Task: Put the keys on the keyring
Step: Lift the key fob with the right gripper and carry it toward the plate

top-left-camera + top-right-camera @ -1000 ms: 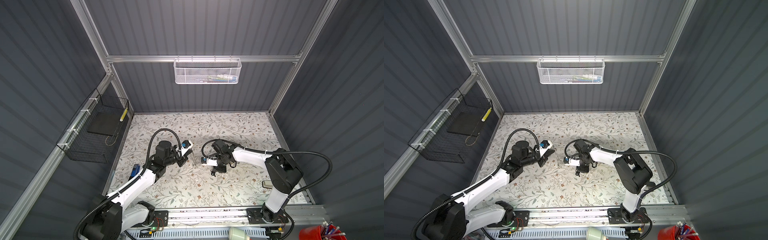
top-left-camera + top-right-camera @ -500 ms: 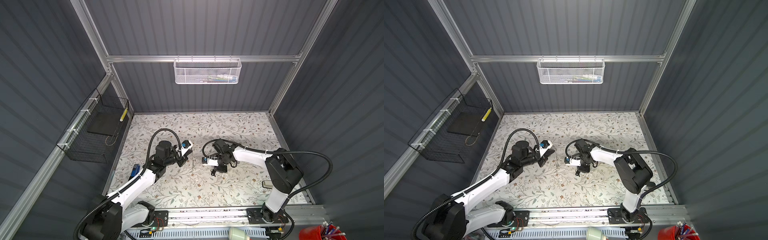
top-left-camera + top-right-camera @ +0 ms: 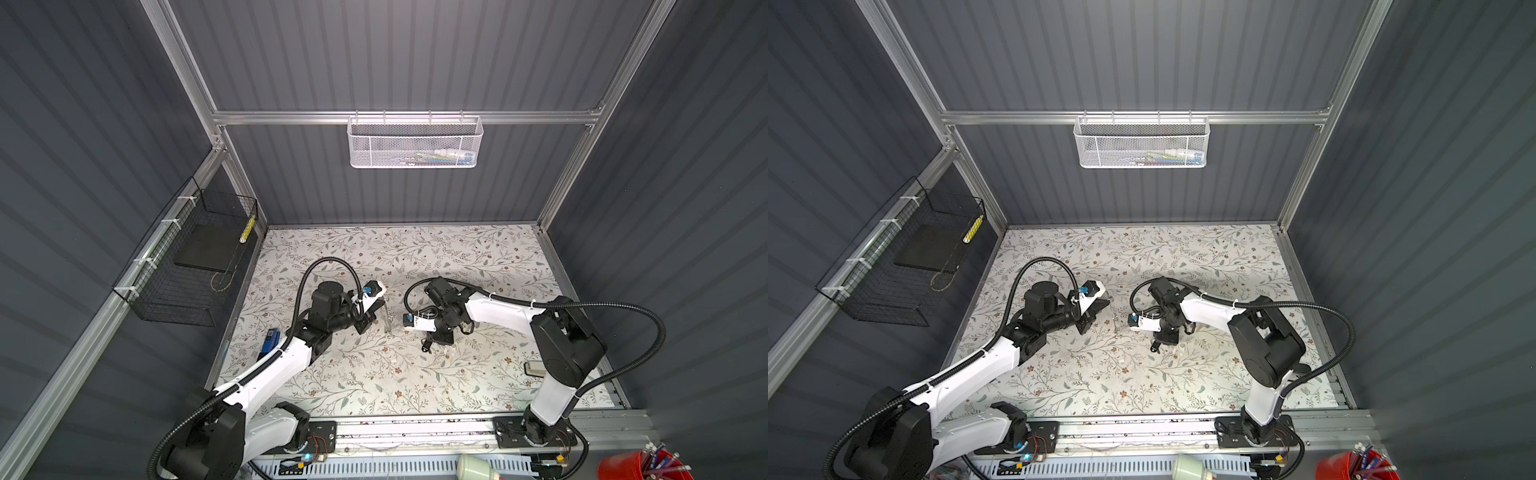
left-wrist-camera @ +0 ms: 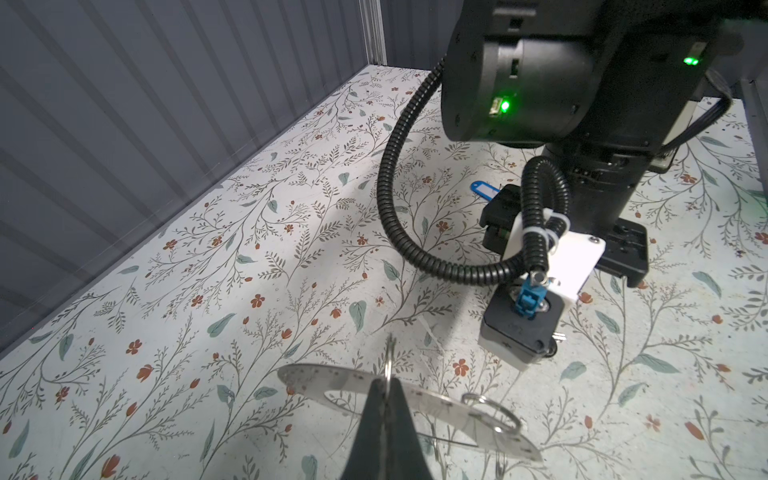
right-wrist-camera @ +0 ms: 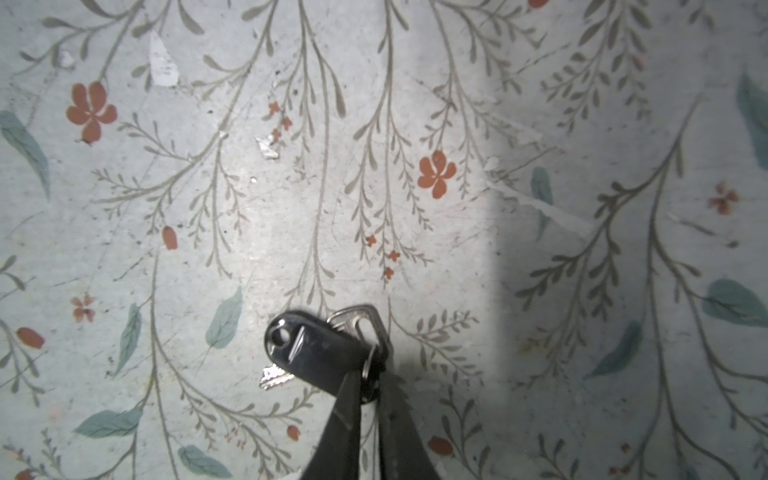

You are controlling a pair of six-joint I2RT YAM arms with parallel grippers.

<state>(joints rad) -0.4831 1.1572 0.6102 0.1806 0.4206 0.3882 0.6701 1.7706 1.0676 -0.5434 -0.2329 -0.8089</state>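
Ringed by grey ribbed walls (image 3: 415,62), the floral-print tabletop (image 3: 374,374) is mostly bare. Now the left gripper (image 4: 384,392) is clamped on the flat thin grey metal keyring (image 4: 328,380), and the right gripper (image 5: 370,374) pinches the black oval fob key (image 5: 316,353) at its small ring. Beyond lies a blue white-labelled tag (image 4: 484,189). Up on the back rail, a white mesh basket (image 3: 414,143) holds small items.

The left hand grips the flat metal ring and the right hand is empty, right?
Not empty: in the right wrist view the right hand pinches the keys by their small ring. The left hand does grip the flat metal ring.
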